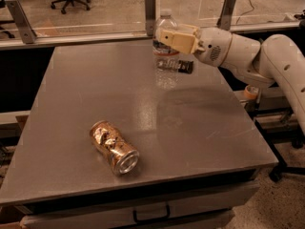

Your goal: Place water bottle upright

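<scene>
Fingers [177,40] grip upright water bottle [167,75] (table's [86,104] far side); can [114,147] lies nearer.

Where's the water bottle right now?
The water bottle is upright at the far side of the table, held in the gripper, beside a small black object.

Tool [165,37] around water bottle [167,74], behind can [114,147]

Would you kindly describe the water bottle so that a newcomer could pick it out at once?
Look to the far right part of the grey table, where the robot's hand reaches in from the right. The water bottle is upright in its grip: clear ribbed plastic with a white cap, unlike the crushed gold can lying near the front edge.
</scene>
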### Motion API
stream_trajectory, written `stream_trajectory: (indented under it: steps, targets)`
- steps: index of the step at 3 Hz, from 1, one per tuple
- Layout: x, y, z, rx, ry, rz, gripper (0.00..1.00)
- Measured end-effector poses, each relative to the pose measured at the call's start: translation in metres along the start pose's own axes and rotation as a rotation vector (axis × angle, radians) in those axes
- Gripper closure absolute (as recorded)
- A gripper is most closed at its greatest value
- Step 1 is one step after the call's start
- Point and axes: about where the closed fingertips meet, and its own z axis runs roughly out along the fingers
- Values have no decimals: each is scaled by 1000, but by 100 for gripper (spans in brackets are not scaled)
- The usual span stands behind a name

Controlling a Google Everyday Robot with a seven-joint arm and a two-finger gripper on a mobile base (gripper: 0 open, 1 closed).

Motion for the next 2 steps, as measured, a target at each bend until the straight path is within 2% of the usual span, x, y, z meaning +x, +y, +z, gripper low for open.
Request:
stream_trajectory:
  steps: [1,2]
  targets:
    - [3,8,-17,-44,-18,-4,100]
    - [11,14,-34,-59,-56,17,100]
